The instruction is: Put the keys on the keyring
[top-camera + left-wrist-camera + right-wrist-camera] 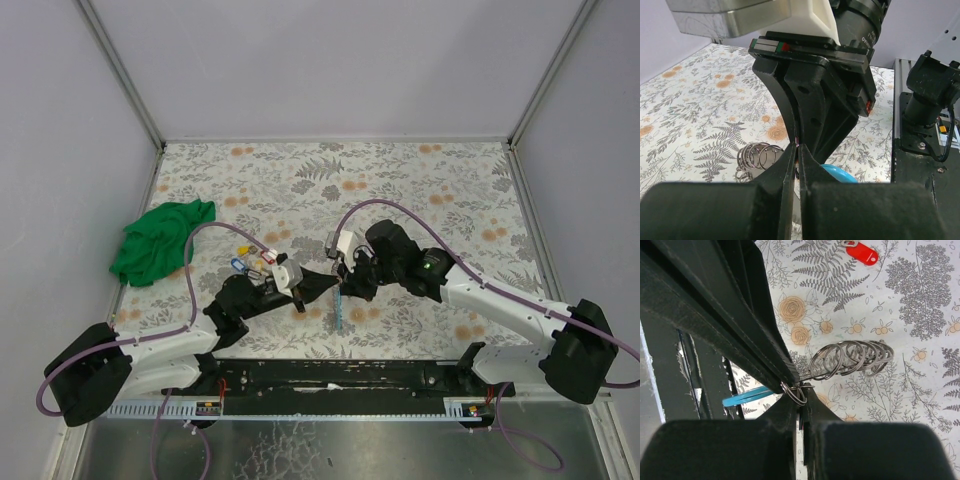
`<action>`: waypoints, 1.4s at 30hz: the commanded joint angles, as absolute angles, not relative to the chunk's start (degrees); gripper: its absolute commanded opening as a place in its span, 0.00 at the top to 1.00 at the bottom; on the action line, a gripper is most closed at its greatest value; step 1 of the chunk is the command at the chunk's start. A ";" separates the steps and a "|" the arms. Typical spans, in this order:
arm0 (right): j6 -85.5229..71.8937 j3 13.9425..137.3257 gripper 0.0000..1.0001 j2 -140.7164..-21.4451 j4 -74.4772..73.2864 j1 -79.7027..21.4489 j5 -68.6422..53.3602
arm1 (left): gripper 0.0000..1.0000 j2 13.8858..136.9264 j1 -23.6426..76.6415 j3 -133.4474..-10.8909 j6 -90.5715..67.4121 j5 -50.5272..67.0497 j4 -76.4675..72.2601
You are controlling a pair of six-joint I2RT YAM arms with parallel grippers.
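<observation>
Metal split rings point(855, 357), curved light-blue keyring point(747, 396)

Lying on the table point(420, 190): cloth point(160, 242) far left, keys point(252, 262) just right of it. Showing keyring point(340, 308) further right, near middle.

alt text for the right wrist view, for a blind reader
The right tool, shut, pinches a small metal ring at the tip of the left tool, over a floral table. A cluster of metal rings shows beyond, a light-blue arc at left, a red-tagged key at top.
</observation>
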State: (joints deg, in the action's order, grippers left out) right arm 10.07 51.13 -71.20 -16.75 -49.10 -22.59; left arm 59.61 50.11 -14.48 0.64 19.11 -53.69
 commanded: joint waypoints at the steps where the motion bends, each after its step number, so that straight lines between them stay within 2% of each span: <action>1: 10.99 52.47 1.00 -71.44 -15.74 -48.46 -25.25 | 1.00 58.30 50.30 -14.02 0.46 20.00 -62.00; 11: 11.78 51.31 1.00 -65.98 -19.36 -47.72 -17.08 | 1.00 52.92 50.31 -12.70 3.73 14.39 -54.00; 19: 11.65 51.95 1.00 -62.31 -19.64 -47.71 -15.63 | 1.00 51.69 50.23 -12.93 5.25 10.73 -49.04; 20: 11.75 52.04 1.00 -62.02 -19.33 -47.72 -16.51 | 0.98 51.75 50.22 -13.00 5.08 10.45 -48.89; 23: 12.19 53.16 1.00 -62.99 -18.60 -47.72 -18.79 | 0.80 51.44 50.30 -13.08 3.77 8.80 -48.76; 26: 13.17 55.49 1.00 -65.52 -18.76 -47.72 -18.67 | 0.66 50.21 50.20 -13.17 1.96 6.68 -47.18; 33: 15.28 60.36 1.00 -70.93 -18.66 -47.61 -16.78 | 0.44 48.52 50.20 -14.92 -3.00 8.00 -37.46; 36: 15.47 61.79 1.00 -72.17 -18.96 -47.63 -16.59 | 0.40 48.49 50.25 -15.02 -5.25 9.18 -34.15; 42: 15.46 62.59 1.00 -73.66 -18.54 -47.59 -18.01 | 0.39 49.91 50.23 -14.36 -5.14 8.96 -33.74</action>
